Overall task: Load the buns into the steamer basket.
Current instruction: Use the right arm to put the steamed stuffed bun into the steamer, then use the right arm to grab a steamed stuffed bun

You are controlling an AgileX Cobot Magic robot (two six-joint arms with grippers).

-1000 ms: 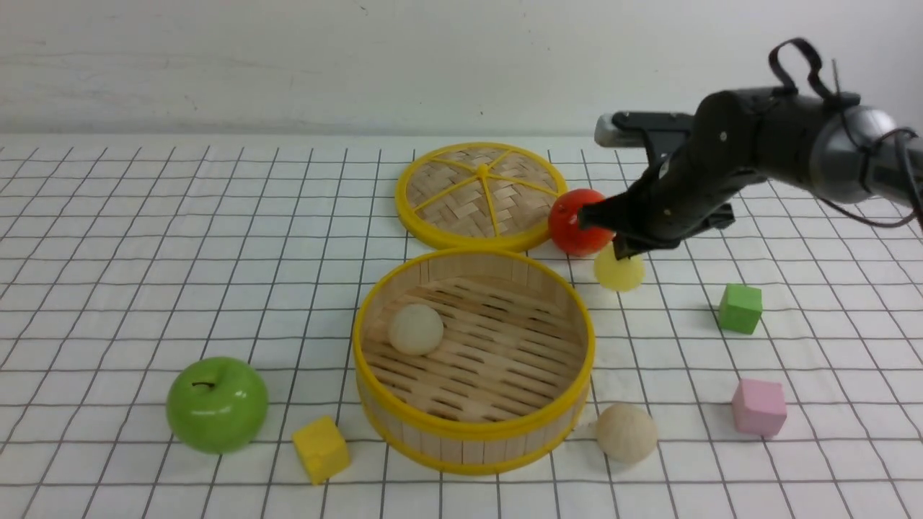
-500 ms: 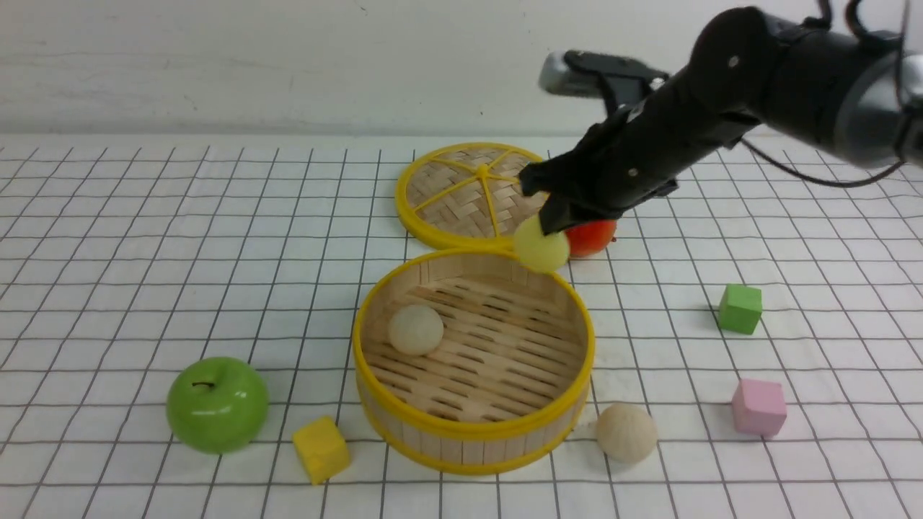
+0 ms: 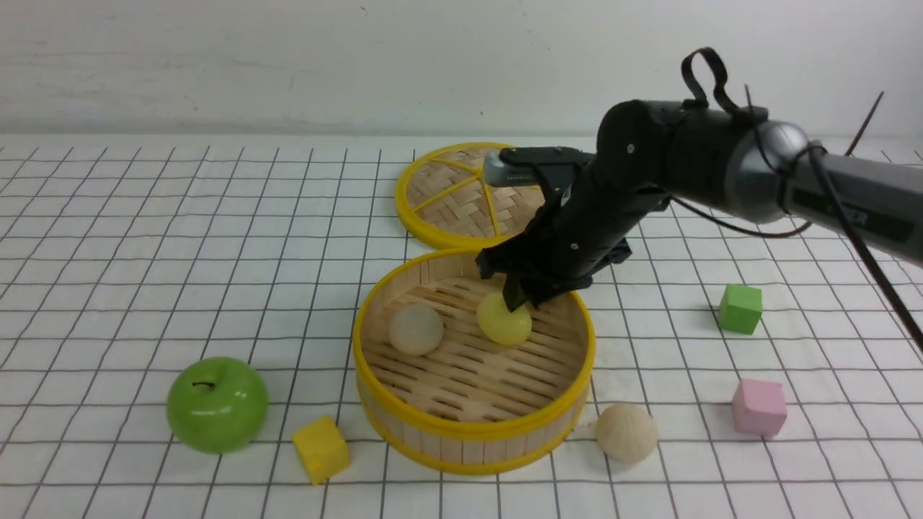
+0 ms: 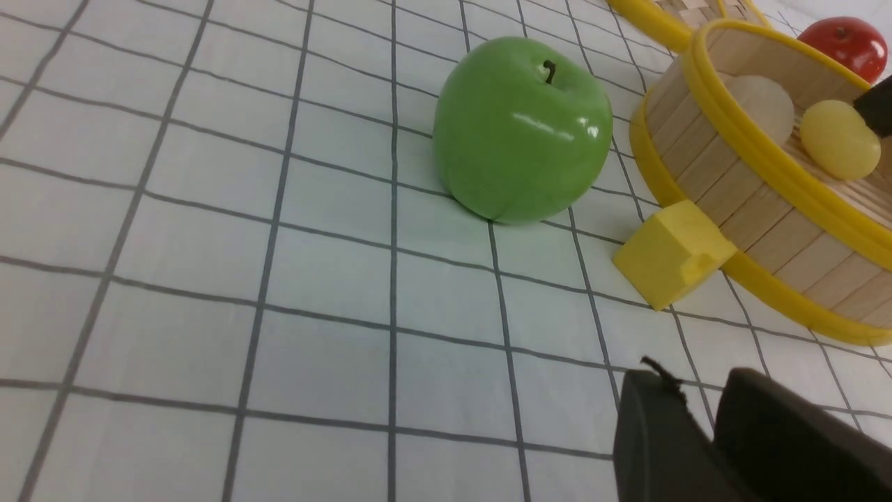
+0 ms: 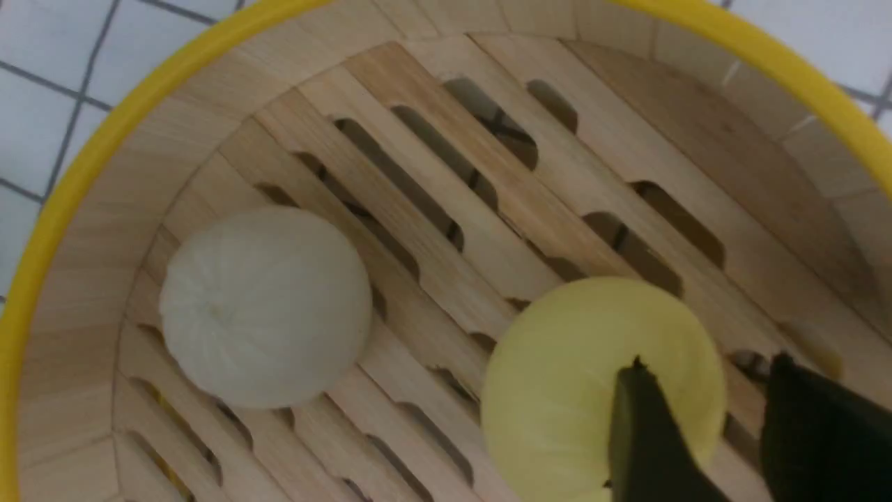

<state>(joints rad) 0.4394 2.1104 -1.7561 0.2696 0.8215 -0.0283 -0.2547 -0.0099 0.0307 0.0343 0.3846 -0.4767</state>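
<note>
Right arm (image 3: 678, 155): matte black wrist shell, silver-grey joint, dark grey forearm tube, thin black cable loops (image 3: 703, 72) on top, grey camera block (image 3: 505, 170). Left claw (image 4: 705, 394): plain black fingers (image 4: 655, 446).

steamer basket (image 3: 472, 441): slatted wood | buns (image 3: 416, 329): matte | green apple (image 3: 216, 405): glossy

place: robot lab bench | signs: gridded cloth (image 3: 144, 238), bare wall (image 3: 216, 58), green apple (image 3: 216, 404), pink cube (image 3: 758, 407)

The whole table (image 3: 144, 216) is taken in from the robot's own side, facing forward, while the steamer basket (image 3: 472, 432) is looked into closely from just behind the right gripper (image 5: 707, 376) and also seen, low and slantwise, from behind the left gripper (image 4: 700, 380).
</note>
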